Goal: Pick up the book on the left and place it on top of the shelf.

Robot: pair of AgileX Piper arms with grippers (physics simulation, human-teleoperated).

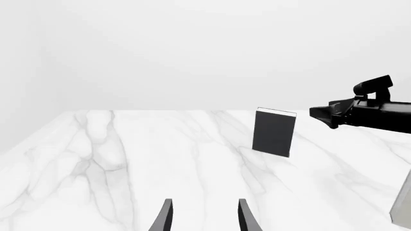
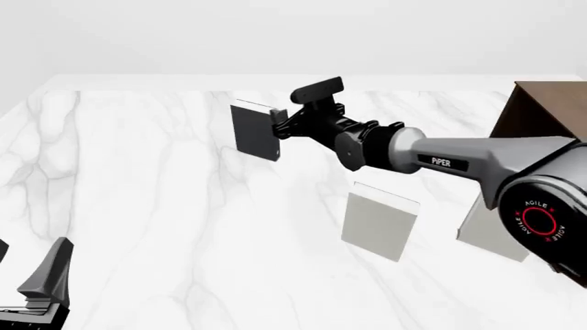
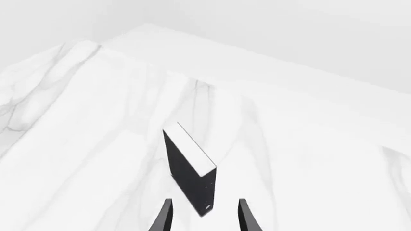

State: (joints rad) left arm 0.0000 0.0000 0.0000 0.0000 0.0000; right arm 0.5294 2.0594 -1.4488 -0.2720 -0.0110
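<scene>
Book (image 2: 254, 130): upright on the surface (image 2: 165, 206), left of centre, so its edge offers a grip.
Right end effector (image 3: 202, 214): spread, just short of that edge, nothing clamped.
Left end effector (image 1: 202, 215): released, parked clear.
Shelf (image 2: 537, 113): far right.

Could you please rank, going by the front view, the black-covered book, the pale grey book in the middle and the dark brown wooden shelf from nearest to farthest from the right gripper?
1. The black-covered book, standing upright right at the right gripper, on its left.
2. The pale grey book, upright nearer the camera, below the arm.
3. The dark brown wooden shelf, at the right edge.
</scene>
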